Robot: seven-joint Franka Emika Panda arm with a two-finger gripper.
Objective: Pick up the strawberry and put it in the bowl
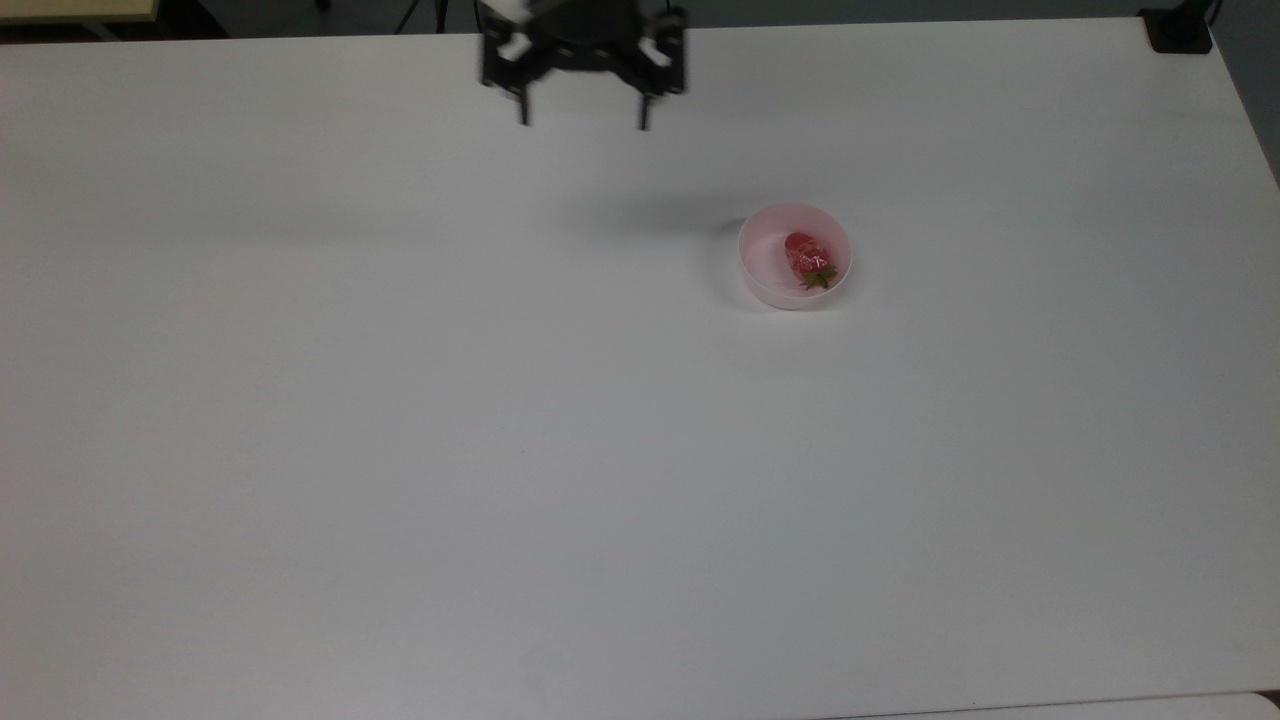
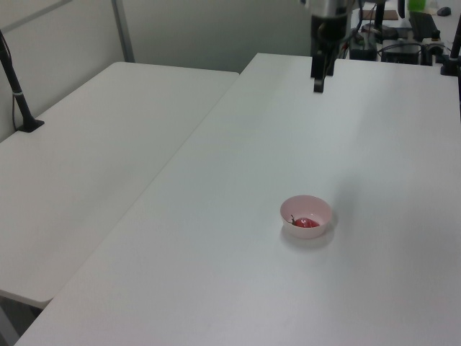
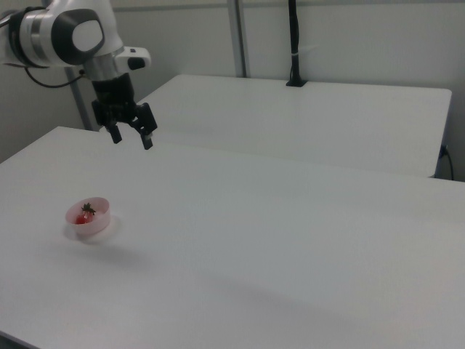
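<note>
The red strawberry [image 1: 808,257] with its green cap lies inside the pale pink bowl [image 1: 768,273] on the white table, right of centre in the top view. It also rests in the bowl [image 2: 318,208] as the strawberry [image 2: 305,223] in the left view, and as the strawberry [image 3: 83,214] in the bowl [image 3: 98,219] in the right view. My gripper [image 1: 582,122] hangs open and empty high above the table's far edge, well away from the bowl; it is also the gripper [image 3: 131,139] in the right view and the gripper [image 2: 318,86] in the left view.
The white table [image 1: 500,450] is bare around the bowl. A second white table [image 2: 94,144] adjoins it, with a black pole [image 2: 18,94] clamped at its edge. Cables and equipment [image 2: 382,43] sit beyond the far end.
</note>
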